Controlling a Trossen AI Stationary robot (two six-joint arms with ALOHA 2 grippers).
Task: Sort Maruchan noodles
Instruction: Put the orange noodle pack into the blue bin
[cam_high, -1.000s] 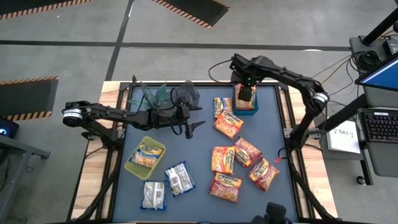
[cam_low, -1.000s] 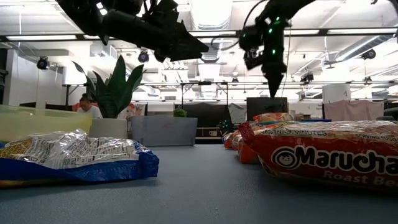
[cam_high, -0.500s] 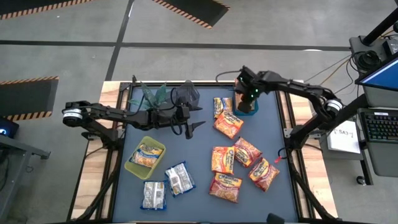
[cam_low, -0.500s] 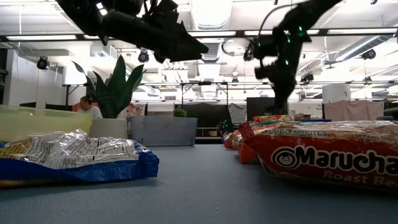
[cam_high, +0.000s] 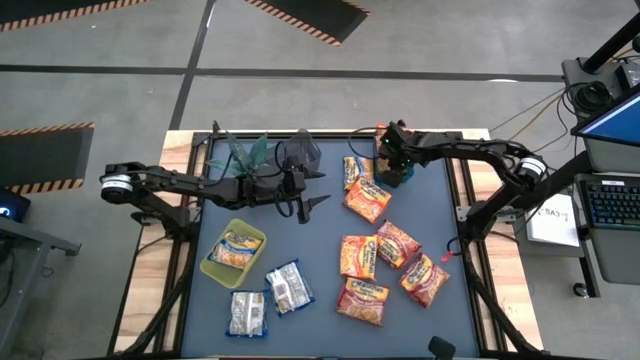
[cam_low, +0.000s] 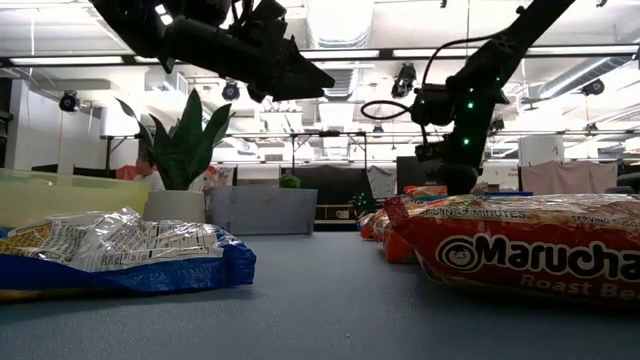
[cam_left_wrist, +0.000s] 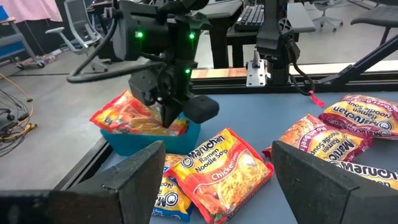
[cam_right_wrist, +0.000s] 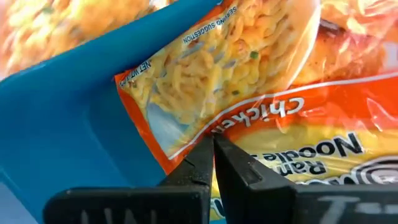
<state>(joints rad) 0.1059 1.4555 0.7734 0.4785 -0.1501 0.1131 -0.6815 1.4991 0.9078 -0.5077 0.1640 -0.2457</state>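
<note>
Several orange Maruchan packets (cam_high: 367, 200) lie flat on the blue table right of centre. A yellow-and-blue packet lies in the yellow-green bin (cam_high: 232, 250), and two whitish packets (cam_high: 288, 287) lie near the table's near-left. More orange packets stand slanted in the blue bin (cam_high: 397, 180) at the far side. My right gripper (cam_high: 390, 165) reaches down into that bin, shut. My left gripper (cam_high: 320, 186) hovers open above the table's middle, touching nothing. My right gripper has its shut fingertips (cam_right_wrist: 213, 146) against the orange chicken packet's lower edge (cam_right_wrist: 186, 152) in the blue bin (cam_left_wrist: 143, 140), coming from above and slanting down. The packet leans on the bin's wall. Whether an edge sits between the tips, I cannot tell.
A potted plant (cam_high: 245, 155) and a dark pot (cam_high: 298, 153) stand at the far-left, close behind my left arm. One orange packet (cam_high: 357, 168) lies right beside the blue bin. Bare table shows in the middle (cam_high: 320, 240).
My right gripper has come down from above the blue bin into it, onto the orange packets, while its arm has lowered. My left arm has kept still.
</note>
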